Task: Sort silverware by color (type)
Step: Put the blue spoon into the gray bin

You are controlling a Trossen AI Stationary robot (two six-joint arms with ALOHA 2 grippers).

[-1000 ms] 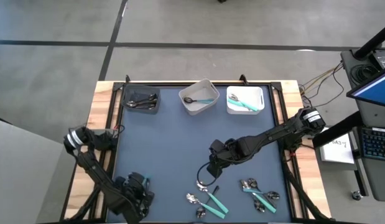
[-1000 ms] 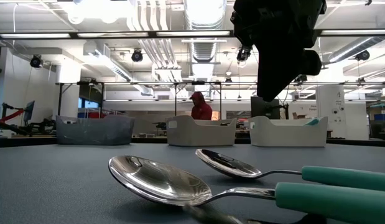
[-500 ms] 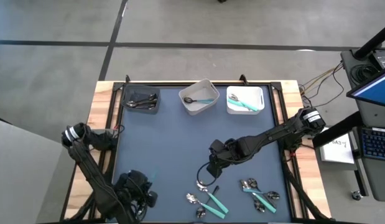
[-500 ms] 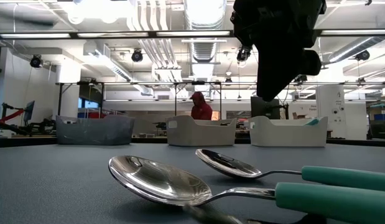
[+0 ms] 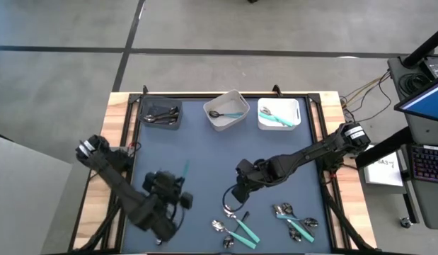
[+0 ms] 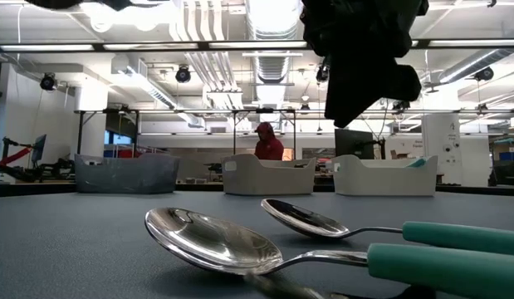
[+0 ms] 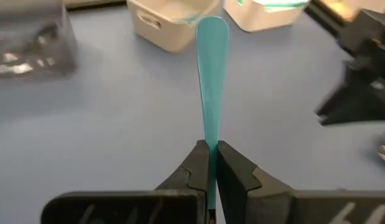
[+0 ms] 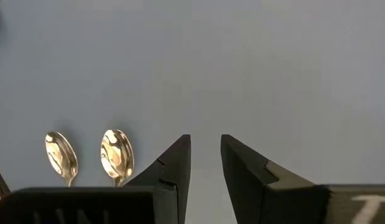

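Note:
My left gripper (image 5: 170,185) (image 7: 211,149) is shut on a teal-handled utensil (image 5: 184,170), over the left half of the mat. My right gripper (image 5: 237,194) (image 8: 205,158) is open and hangs above the mat just far of two spoons (image 8: 116,152) (image 6: 215,241). It touches nothing. More silverware lies flat on the mat near the near edge: a cluster with teal handles (image 5: 240,228) and another one (image 5: 294,219). Some pieces lie in the dark grey bin (image 5: 162,113) and in the two white bins (image 5: 226,110) (image 5: 279,113). My left gripper pinches the teal handle (image 7: 210,134) between its two fingers. The handle runs on along the fingers and sticks out ahead of the tips, toward the far bins. It is lifted clear of the mat. The fingers hide the utensil's head end.
The three bins stand in a row along the mat's far edge. The blue mat (image 5: 204,156) between the bins and the grippers is bare. A black frame (image 5: 325,142) rims the mat. A person in red (image 6: 268,143) shows far off in the room.
My left gripper has risen from the near-left corner and swung toward the far edge and the middle of the mat, carrying the teal-handled utensil clear of the table. My right gripper has shifted slightly toward the left.

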